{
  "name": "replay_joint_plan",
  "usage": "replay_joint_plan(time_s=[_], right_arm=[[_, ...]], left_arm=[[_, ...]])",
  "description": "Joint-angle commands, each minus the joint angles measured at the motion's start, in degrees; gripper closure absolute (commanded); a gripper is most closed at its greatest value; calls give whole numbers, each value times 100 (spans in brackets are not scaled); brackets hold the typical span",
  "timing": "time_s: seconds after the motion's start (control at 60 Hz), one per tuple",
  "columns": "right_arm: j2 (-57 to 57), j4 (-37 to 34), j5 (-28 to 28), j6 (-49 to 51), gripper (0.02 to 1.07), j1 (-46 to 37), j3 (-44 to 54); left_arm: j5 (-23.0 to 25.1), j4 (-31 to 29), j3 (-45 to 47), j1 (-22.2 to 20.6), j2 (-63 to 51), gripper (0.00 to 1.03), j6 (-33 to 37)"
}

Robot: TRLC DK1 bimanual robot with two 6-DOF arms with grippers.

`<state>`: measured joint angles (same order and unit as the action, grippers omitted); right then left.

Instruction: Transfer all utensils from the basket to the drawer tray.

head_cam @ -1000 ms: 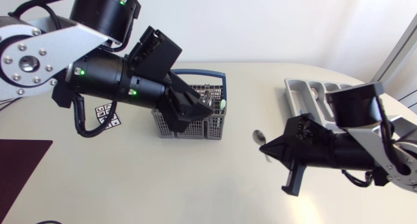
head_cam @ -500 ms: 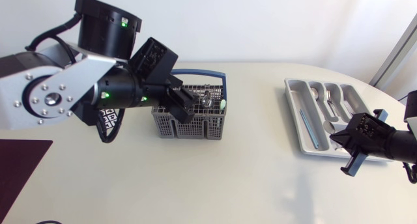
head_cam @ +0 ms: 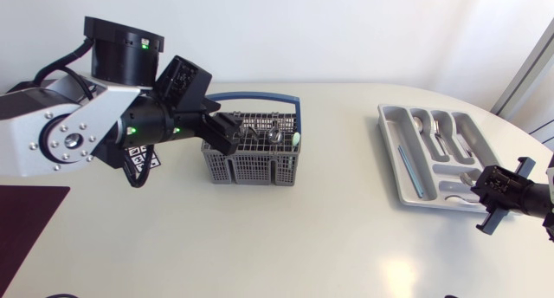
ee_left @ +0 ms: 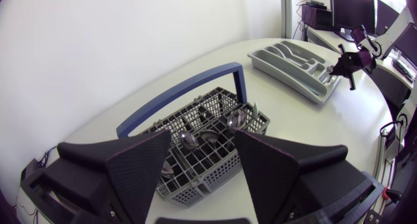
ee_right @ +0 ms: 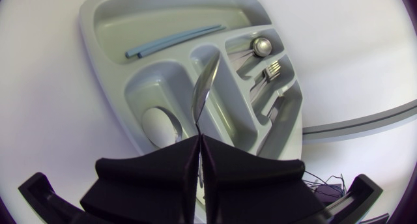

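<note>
Drawer tray [head_cam: 389,140] sits on the table and serves as the reference for everything else. Well apart from the tray stands the basket [head_cam: 251,170], grey mesh with a blue handle. Several utensils [head_cam: 275,135] stand in its cells, so the task looks only partly done.

On the basket's side away from the tray hangs the left gripper [ee_left: 203,152], its broad wedge fingers spread wide with nothing between them.

At the tray corner farthest from the basket is the right gripper [ee_right: 199,146], fingers pressed together on the handle of a held spoon [ee_right: 203,90]. The spoon reaches out over the tray's middle compartments, roughly along a divider. Whether it touches the plastic cannot be told.

Inside the tray lie two blue sticks [ee_right: 171,42] in the long compartment, with a stowed spoon [ee_right: 260,47] and a fork [ee_right: 270,72] in narrower ones.

The step in hand appears to be setting the held spoon down. To do it well, the right gripper should:
- shift sideways until the spoon is clear of the divider and over a single compartment
- keep the handle parallel to that compartment's walls
- come down low before letting go, so the spoon settles flat and does not bounce or bridge a ridge
</note>
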<state>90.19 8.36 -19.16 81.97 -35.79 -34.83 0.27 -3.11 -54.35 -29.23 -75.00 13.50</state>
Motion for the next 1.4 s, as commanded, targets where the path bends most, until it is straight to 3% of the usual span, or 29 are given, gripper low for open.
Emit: replay_joint_plan(time_s=[0.0, 0.067, 0.1, 0.233, 0.317, 0.4, 0.65, 0.9, 1.017, 1.183, 1.383], right_arm=[[236, 298, 96, 328, 101, -77, -59], [315, 456, 184, 354, 101, -77, -50], [350, 491, 219, 346, 94, -86, -68], [200, 474, 211, 275, 43, -165, -50], [-90, 412, 211, 152, 18, -174, 29], [-432, -1, 202, -32, 7, -165, -15], [-1505, -1627, 202, -1175, 7, 441, -375], [-2296, -2699, 316, -2212, 7, 1733, -226], [-2568, -3033, 316, -2572, 7, 2270, -244], [-2753, -3227, 589, -2933, 7, 2990, -244], [-2788, -3235, 791, -3161, 7, 3561, -270]], left_arm=[[-27, -31, 82, 137, 73, 35, -14], [-27, -58, 82, 172, 82, 35, -23], [-27, -102, 65, 190, 82, 35, -23], [-27, -233, 65, 260, 100, 35, -23], [-27, -269, 82, 339, 117, 35, -23], [-27, -304, 82, 418, 126, 35, 4], [-27, -541, -76, 568, -23, 35, -49], [87, -1218, -718, 225, -463, 35, -251], [78, -1244, -902, 76, -621, 35, -84], [148, -1271, -999, -135, -718, 35, 1199], [641, -1851, -1430, 23, -902, 35, 3467]])
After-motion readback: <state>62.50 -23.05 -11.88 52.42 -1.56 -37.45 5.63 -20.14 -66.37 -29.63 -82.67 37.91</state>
